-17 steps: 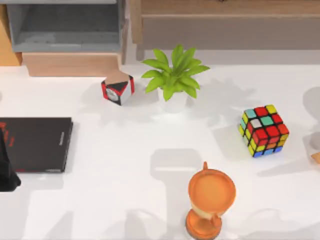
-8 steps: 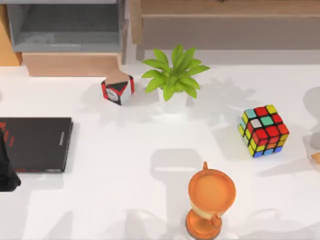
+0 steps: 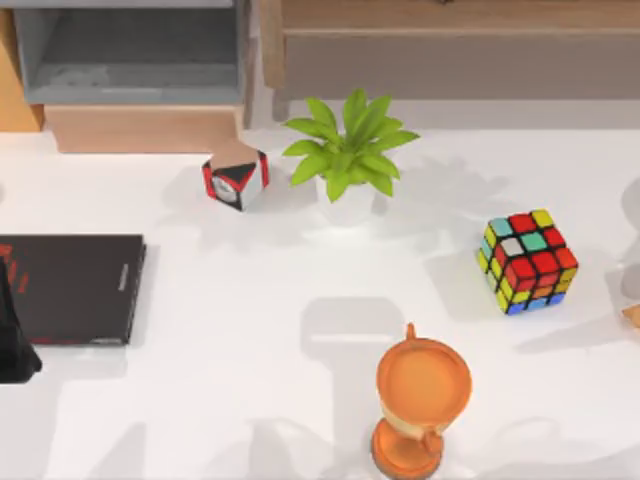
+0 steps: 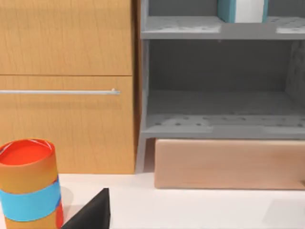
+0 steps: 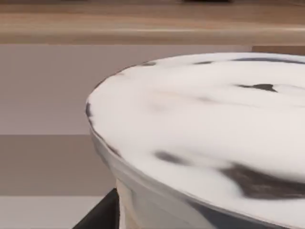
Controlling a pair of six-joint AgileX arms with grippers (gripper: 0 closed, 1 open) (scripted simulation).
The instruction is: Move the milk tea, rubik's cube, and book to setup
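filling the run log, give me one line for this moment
3x3 rubik's cube with black edges: table right, untouched | teal book with white pages: on grey shelf | black book with red lettering: table left

The thick teal book with white page edges (image 4: 240,10) is cut off by the left wrist view's edge, as are the orange-and-blue banded cylinder (image 4: 29,186) there and the thin black book with red lettering (image 3: 72,288) in the top view.

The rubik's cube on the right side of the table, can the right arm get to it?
Probably yes. The rubik's cube sits alone on open white table toward the right side, nothing stacked on it or touching it. The potted plant and the orange cup stand apart from it, so its top looks free.
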